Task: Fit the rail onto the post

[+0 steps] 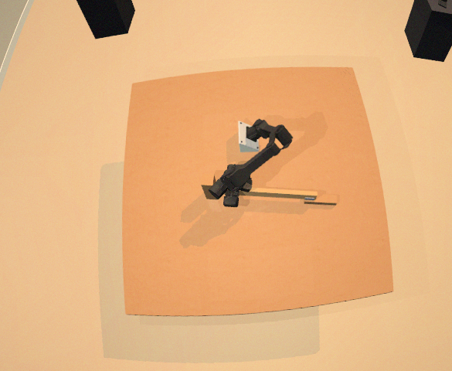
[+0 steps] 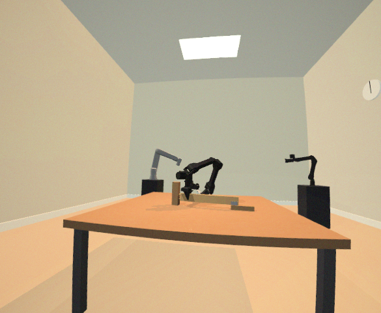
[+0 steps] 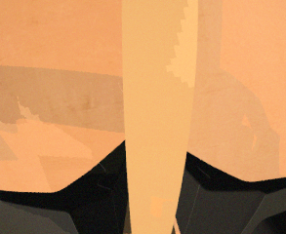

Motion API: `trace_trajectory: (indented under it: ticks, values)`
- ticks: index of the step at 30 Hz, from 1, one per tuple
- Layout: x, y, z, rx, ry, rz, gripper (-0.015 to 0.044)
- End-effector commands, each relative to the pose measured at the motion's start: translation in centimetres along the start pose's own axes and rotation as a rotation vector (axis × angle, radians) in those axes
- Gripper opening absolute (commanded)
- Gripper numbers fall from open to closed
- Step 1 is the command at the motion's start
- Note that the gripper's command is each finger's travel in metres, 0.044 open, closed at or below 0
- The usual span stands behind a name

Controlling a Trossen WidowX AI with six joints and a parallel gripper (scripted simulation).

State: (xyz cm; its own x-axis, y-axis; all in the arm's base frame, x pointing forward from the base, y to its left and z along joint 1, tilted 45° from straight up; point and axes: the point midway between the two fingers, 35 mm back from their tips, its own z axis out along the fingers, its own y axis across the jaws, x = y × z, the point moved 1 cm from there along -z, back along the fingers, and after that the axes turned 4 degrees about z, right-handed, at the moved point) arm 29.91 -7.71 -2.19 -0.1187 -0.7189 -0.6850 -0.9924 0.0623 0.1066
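The rail (image 1: pixel 281 193) (image 2: pixel 217 198) (image 3: pixel 157 88) is raised off the table at its near end and looks about level. Its far end sits at the bracket (image 1: pixel 310 198) (image 2: pixel 234 203) on the footboard block (image 1: pixel 326 199) (image 2: pixel 242 208). The post (image 1: pixel 207 192) (image 2: pixel 175 193) stands upright, with the rail's near end close beside it. I cannot tell whether they touch; the pegs and holes cannot be made out. My gripper (image 2: pixel 187 197) (image 3: pixel 145 144) is shut on the rail near its post end, with one finger on each side. In the top view the arm hides that end.
The arm's pale base plate (image 1: pixel 242 135) is on the table (image 1: pixel 257 255) (image 2: pixel 190 222), on the side of the rail away from the exterior camera. The forearm reaches over the rail near the post. Other arms stand on black pedestals (image 2: pixel 152 186) (image 2: pixel 313 202) beyond the table.
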Motion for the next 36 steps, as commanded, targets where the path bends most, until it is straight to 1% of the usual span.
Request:
trace_trajectory:
  ticks: [1,36]
  values:
    - [-0.11,0.0,-0.27,0.005,0.002,0.0,0.0]
    - [-0.06,-0.13,-0.43,0.005,0.002,0.0,0.0]
